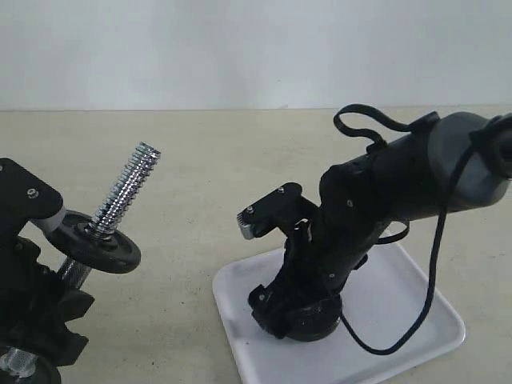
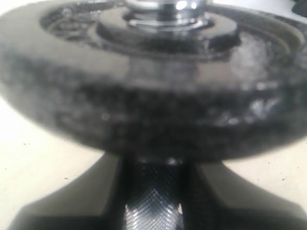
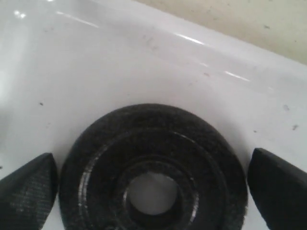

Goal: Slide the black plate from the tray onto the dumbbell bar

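One gripper clamped, the other wide open.

The left gripper (image 2: 153,194) sits low at the left edge of the exterior view. Its jaws are closed partway on the bar (image 1: 128,188), held tilted up and to the right. The right arm (image 1: 416,172) reaches in from the right with its wrist bent steeply down. The right gripper (image 1: 298,316) points downward, jaws spread fully apart.

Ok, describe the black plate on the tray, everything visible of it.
The black plate is a small round disc of rough, dull dark metal, with a raised rim, a recessed ring and a round centre hole showing white beneath. It lies flat on the glossy white tray, between the open fingers of the right gripper, not gripped.
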Controlling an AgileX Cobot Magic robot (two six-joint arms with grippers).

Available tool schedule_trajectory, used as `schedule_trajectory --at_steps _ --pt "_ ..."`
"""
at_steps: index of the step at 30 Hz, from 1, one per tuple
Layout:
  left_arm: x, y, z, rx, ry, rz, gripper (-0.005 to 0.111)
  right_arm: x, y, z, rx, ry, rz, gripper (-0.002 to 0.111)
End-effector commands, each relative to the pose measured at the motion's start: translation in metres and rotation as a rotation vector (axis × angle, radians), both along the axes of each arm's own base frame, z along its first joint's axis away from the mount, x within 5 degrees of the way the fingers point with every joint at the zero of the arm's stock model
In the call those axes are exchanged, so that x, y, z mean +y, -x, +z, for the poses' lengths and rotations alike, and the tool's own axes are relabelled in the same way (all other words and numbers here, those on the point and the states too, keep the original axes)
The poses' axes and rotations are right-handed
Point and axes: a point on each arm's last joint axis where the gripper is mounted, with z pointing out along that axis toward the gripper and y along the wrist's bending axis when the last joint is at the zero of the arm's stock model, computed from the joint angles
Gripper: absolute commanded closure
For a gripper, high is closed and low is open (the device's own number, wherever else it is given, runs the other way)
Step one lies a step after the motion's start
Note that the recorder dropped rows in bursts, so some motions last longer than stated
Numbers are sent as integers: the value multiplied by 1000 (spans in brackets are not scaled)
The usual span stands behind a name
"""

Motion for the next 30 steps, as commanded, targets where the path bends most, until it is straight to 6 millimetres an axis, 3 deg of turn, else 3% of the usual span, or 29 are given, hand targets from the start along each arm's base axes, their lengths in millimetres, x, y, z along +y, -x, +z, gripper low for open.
schedule_trajectory --at_steps 1,11,30 --pt "-19 -20 40 -337 258 -27 102 -2 33 -37 219 153 -32 3" --pt "-18 -19 39 -329 252 -26 102 -20 34 -36 214 362 -37 3" --pt "-18 -19 38 -321 247 -25 102 -17 37 -36 252 331 -90 3"
